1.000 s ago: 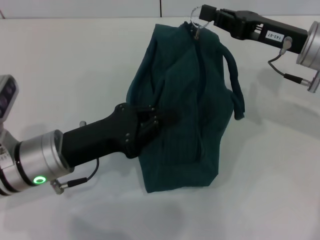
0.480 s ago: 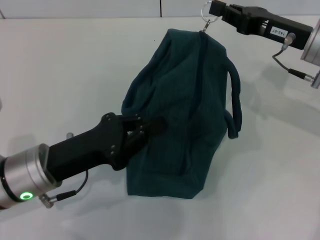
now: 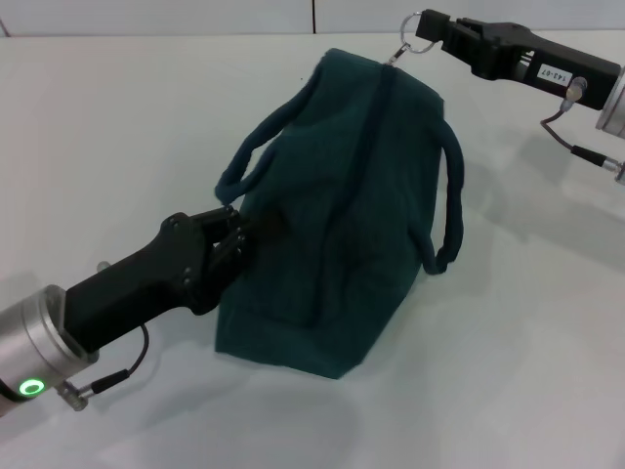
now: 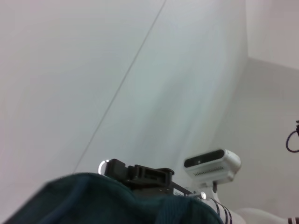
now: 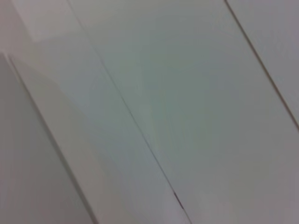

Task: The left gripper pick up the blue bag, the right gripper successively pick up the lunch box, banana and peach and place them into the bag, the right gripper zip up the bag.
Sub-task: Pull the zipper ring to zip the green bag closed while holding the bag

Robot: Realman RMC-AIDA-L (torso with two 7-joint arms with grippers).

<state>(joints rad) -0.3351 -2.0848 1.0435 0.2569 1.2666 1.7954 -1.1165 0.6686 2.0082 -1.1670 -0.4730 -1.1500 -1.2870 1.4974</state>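
My left gripper (image 3: pixel 256 227) is clamped on the blue bag (image 3: pixel 342 215), apparently zipped; contents hidden. My right gripper (image 3: pixel 435 34) pinches its ring pull (image 3: pixel 414 26) above the white table (image 3: pixel 117 127).

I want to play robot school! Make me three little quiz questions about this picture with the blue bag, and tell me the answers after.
1. True or false: the blue bag is zipped closed along its top.
2. What is the right gripper pinching? A) a loop handle B) the ring zipper pull C) a banana
3. Fill in: the left gripper is clamped on the bag's ____.

Key: 1 true; 2 B; 3 side.
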